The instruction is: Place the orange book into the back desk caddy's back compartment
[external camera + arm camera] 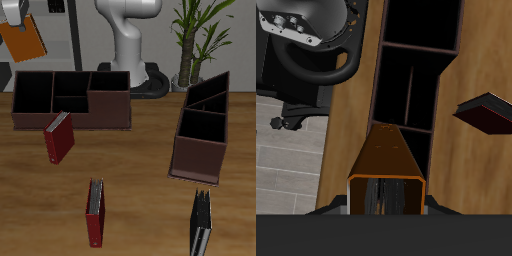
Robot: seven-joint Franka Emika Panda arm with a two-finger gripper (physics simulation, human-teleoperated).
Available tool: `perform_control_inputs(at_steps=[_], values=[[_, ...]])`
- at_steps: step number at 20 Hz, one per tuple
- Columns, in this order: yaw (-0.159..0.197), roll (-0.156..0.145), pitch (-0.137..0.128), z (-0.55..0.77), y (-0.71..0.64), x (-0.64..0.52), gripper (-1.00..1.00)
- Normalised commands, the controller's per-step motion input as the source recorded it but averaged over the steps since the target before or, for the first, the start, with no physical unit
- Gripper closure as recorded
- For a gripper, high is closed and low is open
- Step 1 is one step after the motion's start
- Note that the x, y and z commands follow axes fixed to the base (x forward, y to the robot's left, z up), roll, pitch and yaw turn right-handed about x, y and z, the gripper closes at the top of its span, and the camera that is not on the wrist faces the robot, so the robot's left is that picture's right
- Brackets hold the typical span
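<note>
You held the orange book (21,41) pinched in the fingers (386,195) above the back desk caddy (70,98), lined up for dropping in.

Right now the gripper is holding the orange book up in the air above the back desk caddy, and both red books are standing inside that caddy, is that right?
Not quite. The two red books are out on the table, not inside the back desk caddy, as the exterior view shows. The rest holds: the gripper has the orange book raised above that caddy.
</note>
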Motion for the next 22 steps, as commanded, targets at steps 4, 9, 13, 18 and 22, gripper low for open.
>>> perform_control_inputs(at_steps=[4,9,13,18,22], values=[[-0.037,-0.032,0.014,-0.03,-0.04,0.01,1.0],[-0.044,-0.013,0.011,-0.02,-0.01,0.02,1.0],[-0.064,0.049,0.035,-0.07,0.15,0.0,1.0],[0.03,0.045,0.005,-0.04,0.21,-0.03,1.0],[0.049,0.046,0.007,-0.02,0.24,-0.07,1.0]])
